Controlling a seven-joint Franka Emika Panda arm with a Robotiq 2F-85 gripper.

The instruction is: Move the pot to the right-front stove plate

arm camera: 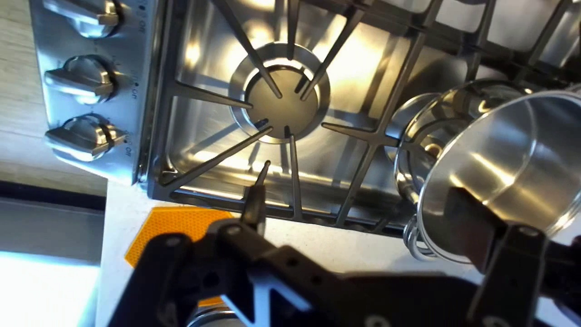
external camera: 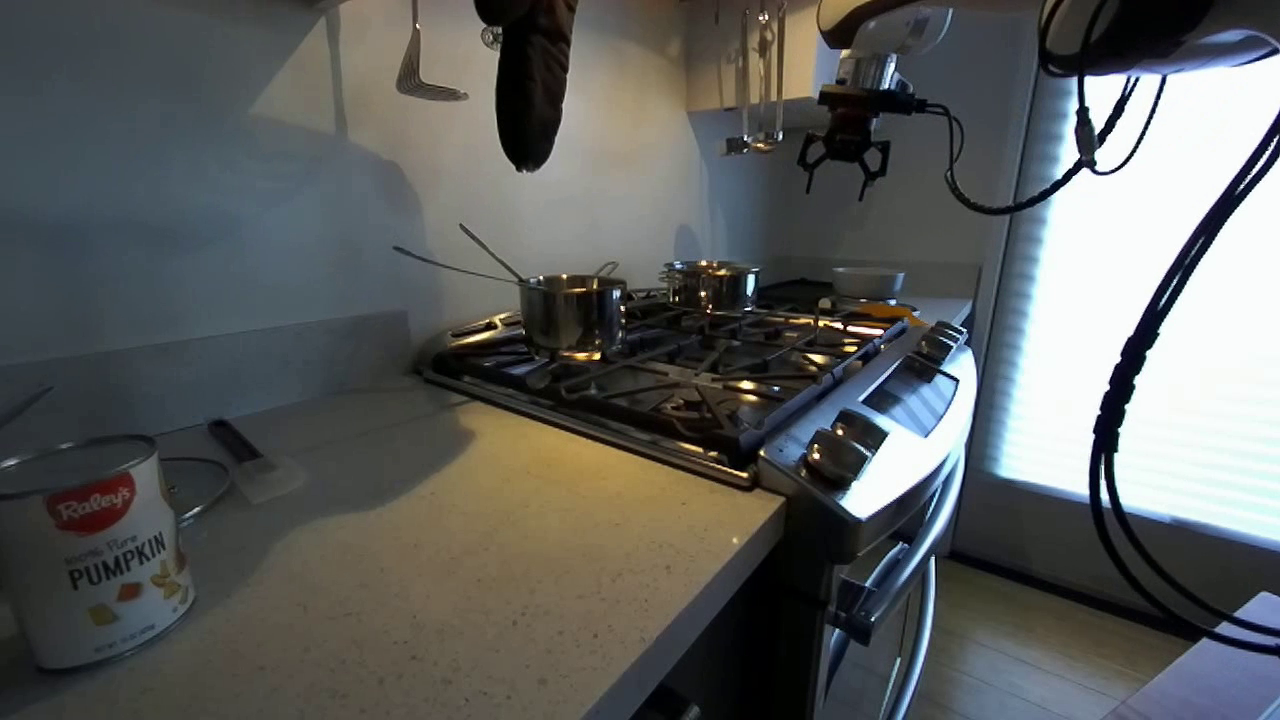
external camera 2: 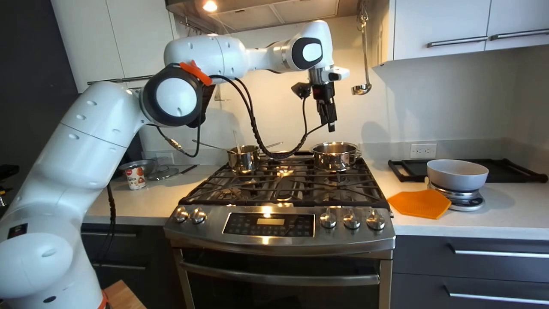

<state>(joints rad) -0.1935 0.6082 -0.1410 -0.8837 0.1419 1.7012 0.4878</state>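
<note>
The gripper (external camera: 836, 194) hangs empty, jaws apart, with the wide steel pot (external camera 2: 333, 160) below it and, as far as depth shows, toward the back wall (external camera 2: 407, 109).

White can (external camera: 100, 560) on the counter (external camera: 450, 560) left of the stove (external camera 2: 279, 246): a red oval (external camera: 92, 502) reads "Raley's"; below, "100% Pure" and "PUMPKIN", then fine print (external camera: 135, 635) too small to read. "Off" stands beside the stove's three right-hand knobs (arm camera: 87, 80).

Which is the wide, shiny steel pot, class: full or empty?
Looks empty: the wrist view shows bare metal inside the pot, though part is hidden or cropped.
</note>
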